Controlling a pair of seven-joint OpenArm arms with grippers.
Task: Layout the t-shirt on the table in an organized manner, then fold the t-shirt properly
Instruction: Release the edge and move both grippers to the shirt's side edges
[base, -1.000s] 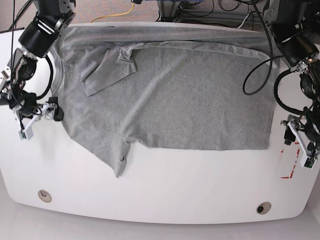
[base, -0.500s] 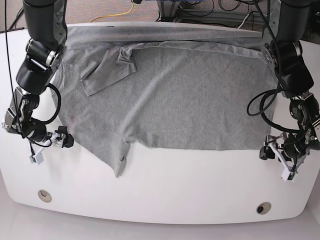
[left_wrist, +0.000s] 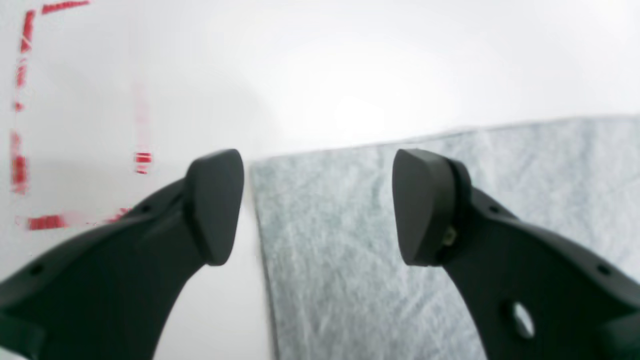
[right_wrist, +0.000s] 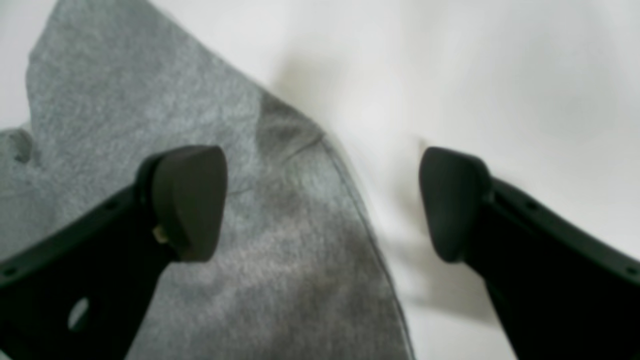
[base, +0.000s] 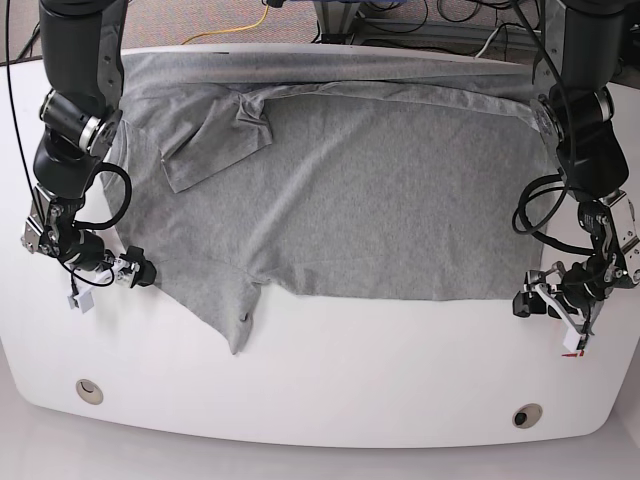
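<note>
Grey heather cotton fills the base view: the t-shirt (base: 350, 190) lies spread across the far half of the table (base: 330, 390), its far edge reaching the back rim, one sleeve folded over near the collar and the other trailing toward the front. The left gripper (base: 548, 305) sits just beside the hem corner on this view's right; the right gripper (base: 108, 275) sits at the shirt's edge on this view's left. Two grommets (base: 89, 390) dot the bare front strip, and cables hang behind the table.

Left wrist view: the fingers (left_wrist: 215, 205) stand wide apart, holding nothing, straddling the square hem corner (left_wrist: 260, 167). Red tape (left_wrist: 45, 220) marks the white surface beside it. I judge the corner should be taken low, one pad sliding under the edge, so only that layer lifts.

Right wrist view: blurred; the fingers (right_wrist: 187, 200) are spread wide and empty, one over the cloth, one over bare table, the seamed edge (right_wrist: 350, 190) between them. A small pucker there could make the pinch catch extra fabric.
</note>
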